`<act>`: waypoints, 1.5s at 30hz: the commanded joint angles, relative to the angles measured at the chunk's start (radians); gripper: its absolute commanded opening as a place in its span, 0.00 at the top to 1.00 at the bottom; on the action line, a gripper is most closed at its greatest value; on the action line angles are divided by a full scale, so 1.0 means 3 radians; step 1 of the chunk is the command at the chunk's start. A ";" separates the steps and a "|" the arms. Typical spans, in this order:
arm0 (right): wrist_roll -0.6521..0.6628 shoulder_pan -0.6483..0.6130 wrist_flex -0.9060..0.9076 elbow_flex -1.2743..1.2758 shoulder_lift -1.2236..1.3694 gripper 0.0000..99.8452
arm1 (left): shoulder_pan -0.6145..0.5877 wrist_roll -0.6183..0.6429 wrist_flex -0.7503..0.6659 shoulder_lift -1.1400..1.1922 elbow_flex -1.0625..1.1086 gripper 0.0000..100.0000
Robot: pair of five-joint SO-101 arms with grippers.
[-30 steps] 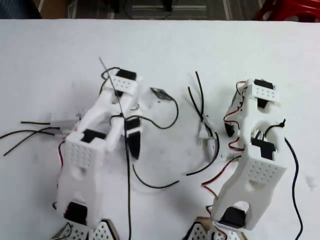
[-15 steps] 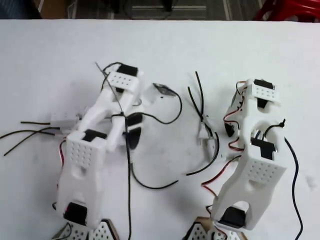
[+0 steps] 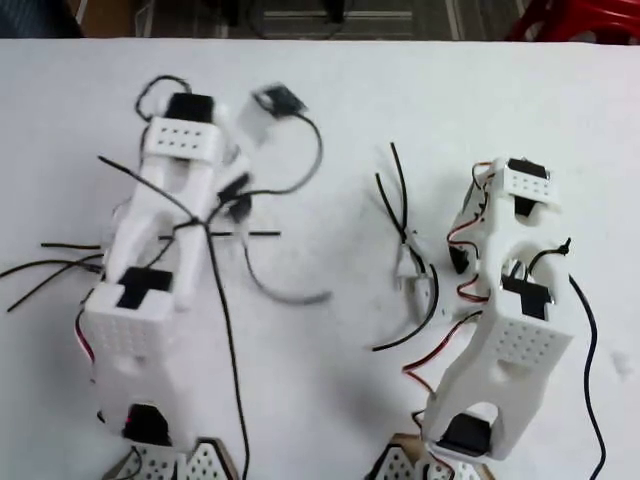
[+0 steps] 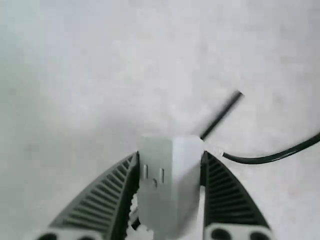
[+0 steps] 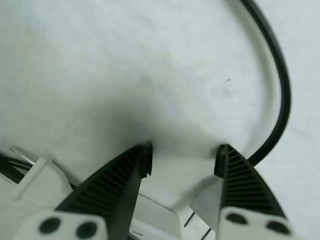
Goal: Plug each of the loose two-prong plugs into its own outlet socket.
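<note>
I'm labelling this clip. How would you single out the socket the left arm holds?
On the white table, follow the left arm to its gripper. Between its jaws sits a white socket block with two narrow slots; the other white piece lies loose among black wires beside the right arm.

Socket block (image 4: 170, 185) gripped, plug (image 3: 408, 268) lying loose
The white socket block, two slots showing, sits clamped in the left gripper (image 4: 170, 156); the white plug lies on the table (image 3: 330, 400).
</note>
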 commanded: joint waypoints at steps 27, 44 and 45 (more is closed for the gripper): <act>0.0010 -0.0023 -0.0064 -0.0261 0.0217 0.79 | -0.0760 0.1688 -0.1529 0.2181 -0.3227 0.65; 0.0010 -0.0023 -0.0064 -0.0276 0.0228 0.79 | -0.0908 -0.0522 0.0716 0.1772 -0.3708 0.62; 0.0010 -0.0023 -0.0064 -0.0276 0.0228 0.79 | -0.0933 -0.0721 0.0716 0.1777 -0.3590 0.62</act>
